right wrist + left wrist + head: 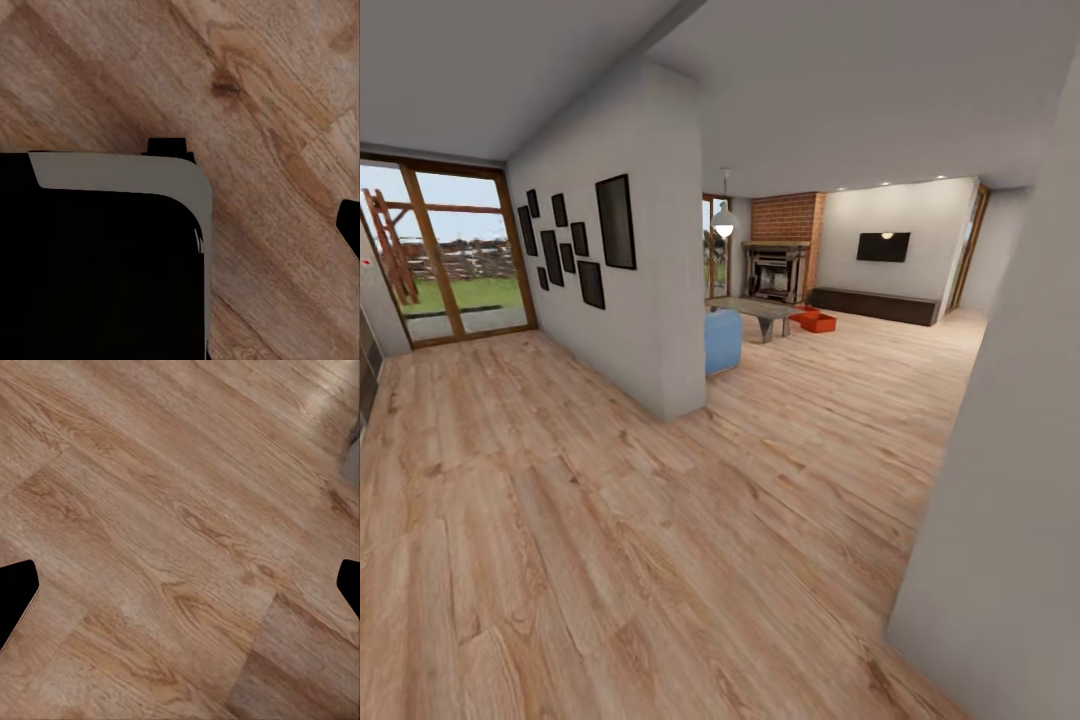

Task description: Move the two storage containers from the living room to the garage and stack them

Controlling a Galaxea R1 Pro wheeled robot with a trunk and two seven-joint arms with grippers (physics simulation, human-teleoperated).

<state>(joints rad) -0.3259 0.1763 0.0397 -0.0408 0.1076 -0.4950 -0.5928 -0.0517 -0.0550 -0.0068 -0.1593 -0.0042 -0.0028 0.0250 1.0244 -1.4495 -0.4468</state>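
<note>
Far off, two storage containers (814,320) sit touching.

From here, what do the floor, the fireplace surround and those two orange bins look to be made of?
Floor: light wood planks, matte, with visible grain and knots. Fireplace surround: red brick, with faint mortar lines. Two orange bins: possibly plastic, uniform orange-red colour; too distant to confirm.

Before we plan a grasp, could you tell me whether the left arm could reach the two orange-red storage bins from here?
Probably not: the orange-red bins sit far across the wood-plank floor by the table, while the left end effector hangs over bare planks.
</note>
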